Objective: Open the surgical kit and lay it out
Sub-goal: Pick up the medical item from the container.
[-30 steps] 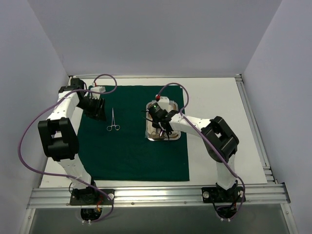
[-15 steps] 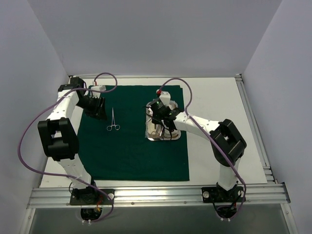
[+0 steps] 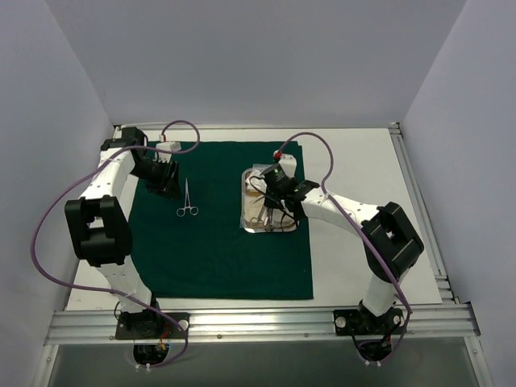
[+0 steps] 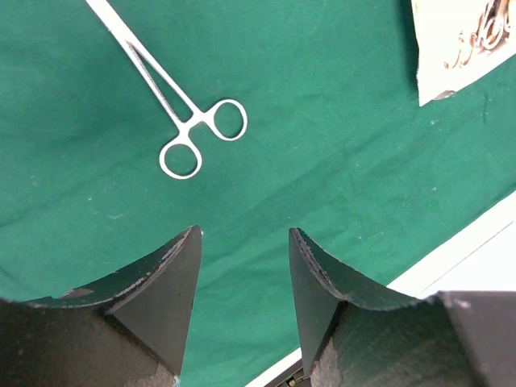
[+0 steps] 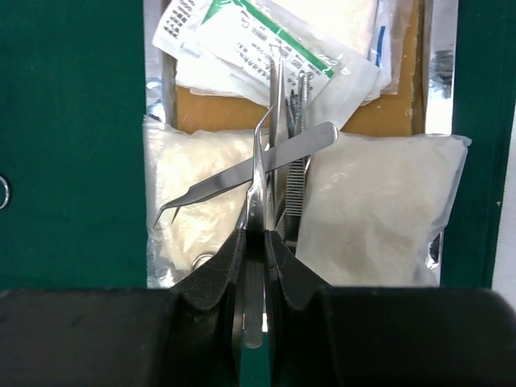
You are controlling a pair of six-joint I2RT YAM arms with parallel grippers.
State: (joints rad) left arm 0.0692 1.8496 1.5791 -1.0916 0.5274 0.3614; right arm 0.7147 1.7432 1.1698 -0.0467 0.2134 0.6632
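Drape: green drape (image 3: 218, 242) lies spread flat on the bench (image 3: 363, 177); opening judged done.
Laid out: one ring-handled clamp (image 4: 189, 121) rests on the drape, left side.
Left tool (image 4: 244, 235): jaws apart, empty, above the drape near the clamp's rings.
Right tool (image 5: 256, 235): pinched narrow on thin curved tweezers (image 5: 259, 137), over the tray.
Steel tray (image 5: 441, 72): on the drape's right part, holding gauze pads (image 5: 379, 210) and packets (image 5: 266, 48).
Progress: early; most contents not yet laid out.

The clamp (image 4: 118, 31) has its tips cut off at 11 o'clock. The tweezers (image 5: 258, 173) have their lower end in view between the right gripper's fingers at 6 o'clock.
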